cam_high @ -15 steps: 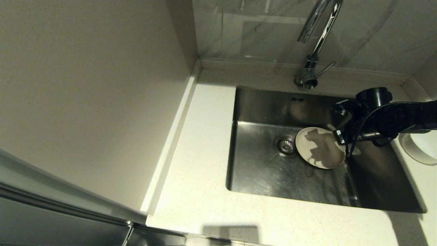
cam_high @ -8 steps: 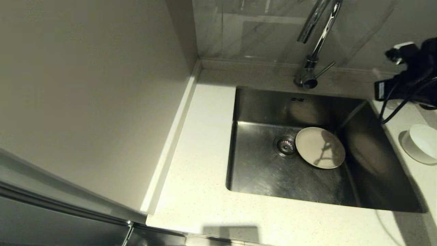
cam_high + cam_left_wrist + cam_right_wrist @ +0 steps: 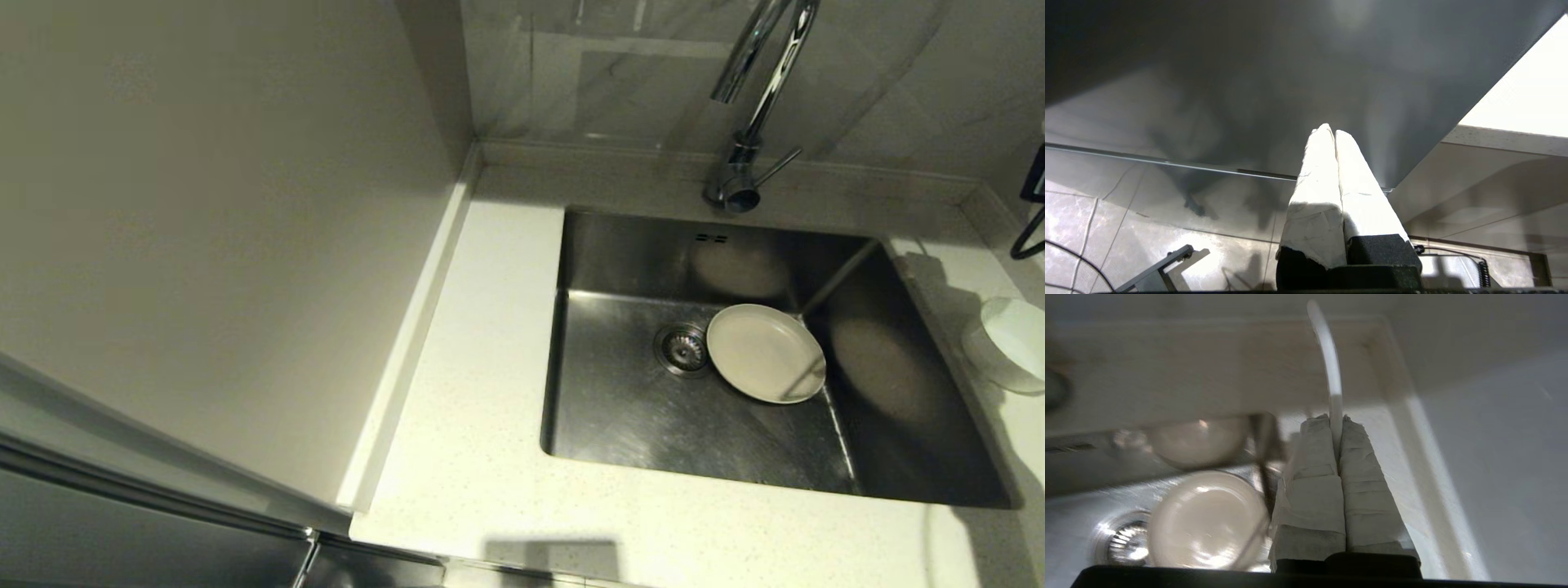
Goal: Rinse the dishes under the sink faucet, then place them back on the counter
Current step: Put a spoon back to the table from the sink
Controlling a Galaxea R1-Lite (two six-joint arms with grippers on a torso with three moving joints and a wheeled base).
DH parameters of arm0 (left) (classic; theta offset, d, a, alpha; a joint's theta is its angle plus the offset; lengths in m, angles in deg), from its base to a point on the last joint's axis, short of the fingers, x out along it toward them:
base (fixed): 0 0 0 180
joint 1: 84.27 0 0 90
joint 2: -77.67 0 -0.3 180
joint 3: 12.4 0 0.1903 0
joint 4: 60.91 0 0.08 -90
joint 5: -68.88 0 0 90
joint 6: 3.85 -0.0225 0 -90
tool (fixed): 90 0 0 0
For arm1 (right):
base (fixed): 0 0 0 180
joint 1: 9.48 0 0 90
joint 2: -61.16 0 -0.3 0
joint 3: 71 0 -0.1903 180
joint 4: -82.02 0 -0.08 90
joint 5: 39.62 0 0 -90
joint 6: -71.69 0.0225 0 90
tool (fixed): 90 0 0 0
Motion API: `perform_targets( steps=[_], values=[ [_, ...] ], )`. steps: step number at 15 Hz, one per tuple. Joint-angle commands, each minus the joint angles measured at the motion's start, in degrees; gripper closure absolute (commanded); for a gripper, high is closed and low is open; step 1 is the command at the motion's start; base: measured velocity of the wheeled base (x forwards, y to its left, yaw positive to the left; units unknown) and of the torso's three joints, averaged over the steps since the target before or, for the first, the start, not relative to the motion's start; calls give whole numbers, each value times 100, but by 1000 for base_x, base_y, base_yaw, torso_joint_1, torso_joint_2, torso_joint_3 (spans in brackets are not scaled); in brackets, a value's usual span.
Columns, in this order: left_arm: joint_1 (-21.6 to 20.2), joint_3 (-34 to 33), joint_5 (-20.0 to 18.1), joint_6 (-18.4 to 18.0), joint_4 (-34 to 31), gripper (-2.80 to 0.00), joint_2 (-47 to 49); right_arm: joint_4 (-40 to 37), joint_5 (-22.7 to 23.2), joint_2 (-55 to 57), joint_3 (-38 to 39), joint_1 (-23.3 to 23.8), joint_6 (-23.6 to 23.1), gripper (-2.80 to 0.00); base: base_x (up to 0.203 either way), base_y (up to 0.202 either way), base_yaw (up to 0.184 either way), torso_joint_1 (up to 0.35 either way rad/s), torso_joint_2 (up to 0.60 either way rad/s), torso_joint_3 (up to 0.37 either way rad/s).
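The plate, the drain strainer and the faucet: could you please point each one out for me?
plate (image 3: 765, 353), head view, middle of its face, lying in the sink.
drain strainer (image 3: 682, 349), head view, centre of the round metal grid.
faucet (image 3: 731, 186), head view, chrome base on the counter.

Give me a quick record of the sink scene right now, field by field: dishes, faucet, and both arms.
Plate: cream-white round plate lying flat in the square stainless-steel sink, beside the drain strainer
Bowl: small white bowl on the speckled off-white counter, right of the sink
Spoon: white spoon clamped in the right gripper, above the counter corner
Faucet: chrome gooseneck faucet, no water visible
Left gripper: parked, jaws shut, empty
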Motion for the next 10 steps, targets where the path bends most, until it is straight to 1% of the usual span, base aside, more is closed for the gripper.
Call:
perform_targets(
  steps=[1, 2, 3, 5, 10],
  values=[
    [0, 0, 4, 4, 2, 0, -18, 27, -1, -142, 326, 346, -480, 0, 0, 0, 0, 0, 0, 0],
    [0, 0, 4, 4, 2, 0, -18, 51, 19, -160, 506, 540, -928, 0, 0, 0, 0, 0, 0, 0],
    [0, 0, 4, 4, 2, 0, -18, 67, 30, -158, 588, 670, -1123, 0, 0, 0, 0, 0, 0, 0],
    [0, 0, 4, 4, 2, 0, -18, 88, 23, -55, 637, 746, -1148, 0, 0, 0, 0, 0, 0, 0],
    [0, 0, 4, 4, 2, 0, -18, 841, 60, 363, 1057, 870, -1034, 0, 0, 0, 0, 0, 0, 0]
  ],
)
